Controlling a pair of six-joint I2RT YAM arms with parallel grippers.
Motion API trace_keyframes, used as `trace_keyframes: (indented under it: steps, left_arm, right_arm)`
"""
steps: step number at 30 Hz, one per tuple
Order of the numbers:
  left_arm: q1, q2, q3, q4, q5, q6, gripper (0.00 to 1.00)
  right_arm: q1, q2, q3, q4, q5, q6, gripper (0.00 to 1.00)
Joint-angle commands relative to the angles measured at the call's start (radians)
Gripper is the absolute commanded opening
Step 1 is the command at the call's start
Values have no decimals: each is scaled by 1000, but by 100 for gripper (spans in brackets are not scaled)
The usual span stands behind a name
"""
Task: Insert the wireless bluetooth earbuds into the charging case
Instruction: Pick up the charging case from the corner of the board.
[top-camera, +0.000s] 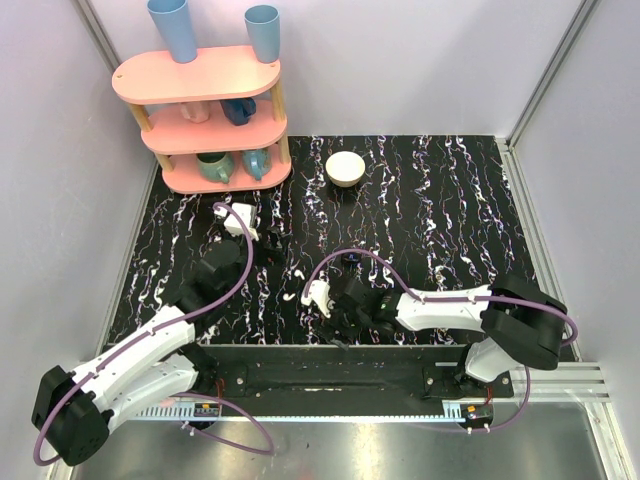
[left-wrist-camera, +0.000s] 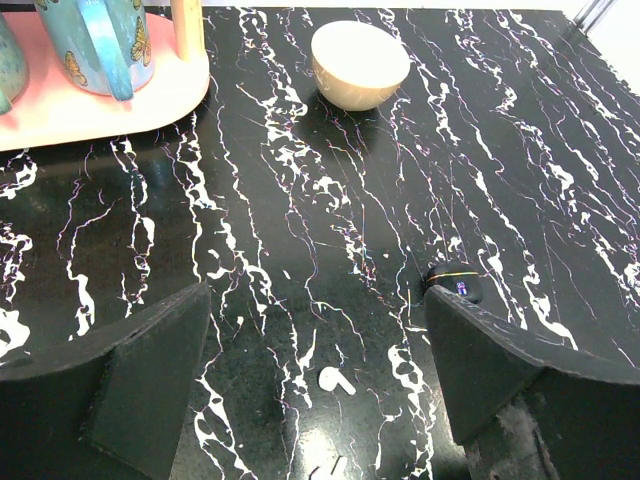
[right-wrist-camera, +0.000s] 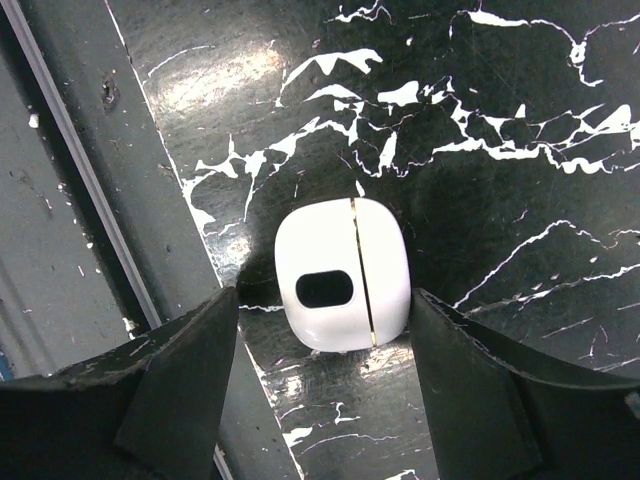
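Note:
The white charging case (right-wrist-camera: 342, 272) lies shut on the table, its dark oval spot facing up, close to the near edge. My right gripper (right-wrist-camera: 324, 300) is open around it: the right finger is at the case's side and a gap remains on the left. From above, the case (top-camera: 316, 292) is hidden under the right gripper (top-camera: 324, 300). Two tiny white earbuds (top-camera: 297, 270) (top-camera: 288, 298) lie loose just left of it. My left gripper (left-wrist-camera: 320, 395) hangs wide open above one earbud (left-wrist-camera: 336, 380), holding nothing.
A white bowl (top-camera: 345, 167) stands at the back middle. A pink shelf (top-camera: 205, 110) with mugs and blue cups fills the back left corner. A small black rounded part with a blue light (left-wrist-camera: 455, 283) sits by the left gripper's right finger. A metal rail (right-wrist-camera: 70, 170) runs along the near edge.

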Motion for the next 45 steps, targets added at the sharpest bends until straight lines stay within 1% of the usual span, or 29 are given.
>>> trace_keyframes:
  steps: [1,5,10,16,17,20,23,28,29,30,32,36,40,44,45]
  left_arm:
    - [5,-6,-7,61,7,-12,92]
    - [7,-9,-13,62,4,-13,93]
    - [7,-13,-15,58,-1,-12,93]
    - [7,-15,-16,48,-12,-19,93]
    - [7,-13,-13,45,-13,-24,93]
    - [8,-16,-7,33,-26,-33,94]
    - [8,-21,-6,25,-32,-38,96]
    - [10,-47,-12,31,-44,-56,99]
    - [13,-58,-16,35,-44,-61,99]
    - [14,-66,-21,38,-44,-62,99]
    - [16,-84,-27,54,-42,-70,99]
    - [20,-115,-39,99,-16,-82,99]
    - [27,-110,7,59,4,-100,99]
    - [30,-115,17,81,95,-105,99]
    - [30,-115,21,87,140,-104,99]
  right_arm:
    - [7,13,24,26,10,-33,75]
    - [8,12,21,40,27,-56,71]
    - [7,19,22,46,36,-77,64]
    - [7,33,27,48,29,-84,59]
    - [8,36,28,48,26,-82,55]
    - [8,50,39,49,13,-82,49]
    - [7,64,50,49,13,-81,48]
    - [7,56,51,52,81,-70,38]
    - [7,52,47,84,110,-70,36]
    - [7,36,42,103,110,-67,35]
    - [7,-5,22,126,170,-67,33]
    - [7,-100,-7,189,213,-93,31]
    - [7,-200,-16,201,256,-125,29]
    - [7,-319,-31,215,277,-182,29]
    - [8,-336,-34,224,274,-223,29]
